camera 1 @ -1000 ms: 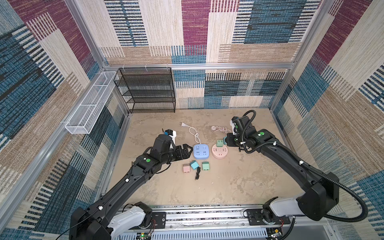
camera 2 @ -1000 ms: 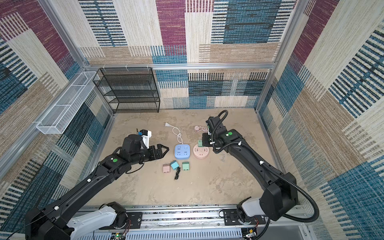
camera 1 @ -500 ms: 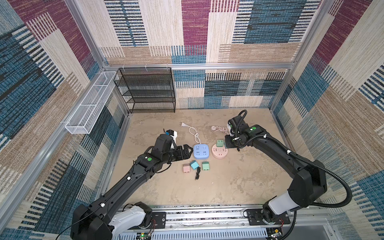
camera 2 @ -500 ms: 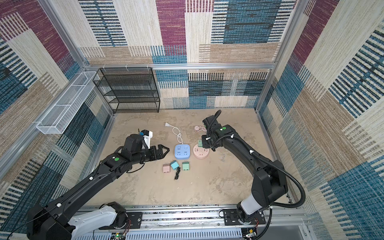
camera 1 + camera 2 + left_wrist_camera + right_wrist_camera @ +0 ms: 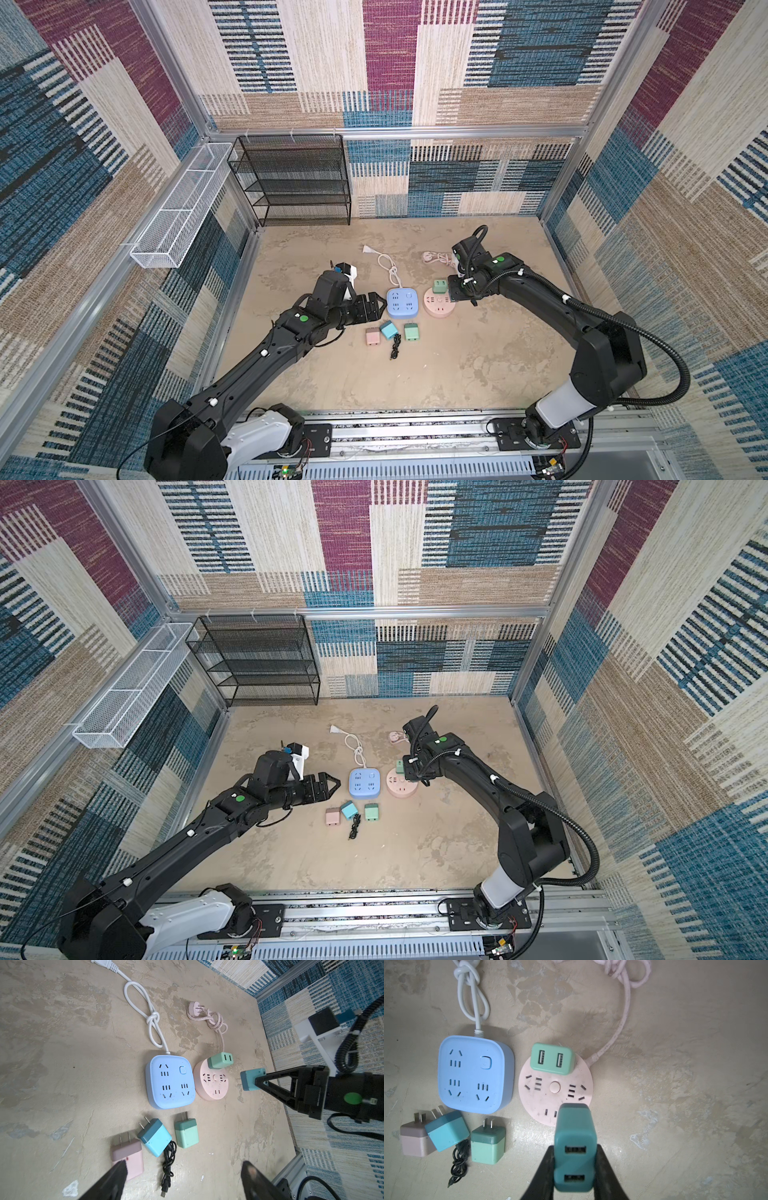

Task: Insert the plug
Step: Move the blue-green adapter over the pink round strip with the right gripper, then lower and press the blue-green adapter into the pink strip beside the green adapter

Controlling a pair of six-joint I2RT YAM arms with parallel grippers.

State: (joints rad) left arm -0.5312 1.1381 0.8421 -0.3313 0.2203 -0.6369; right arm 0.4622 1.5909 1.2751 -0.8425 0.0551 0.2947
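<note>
right gripper [image 5: 574, 1167]: clamping teal charger [image 5: 574, 1126], 2 o'clock of pink socket [image 5: 436, 311]
left gripper [image 5: 379, 306]: wide open, 9 o'clock of blue strip [image 5: 401, 305]

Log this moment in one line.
right gripper: shut on teal adapter by pink round socket, not inserted | left gripper: open, empty

Dark-teal dual-USB charger plug [image 5: 575, 1136], gripped by right pincer [image 5: 575, 1159], ports upward, over rim of round pink power strip [image 5: 533, 1103], strip flat on table [image 5: 654, 1084], mint-green charger [image 5: 551, 1058] seated in one socket.
</note>
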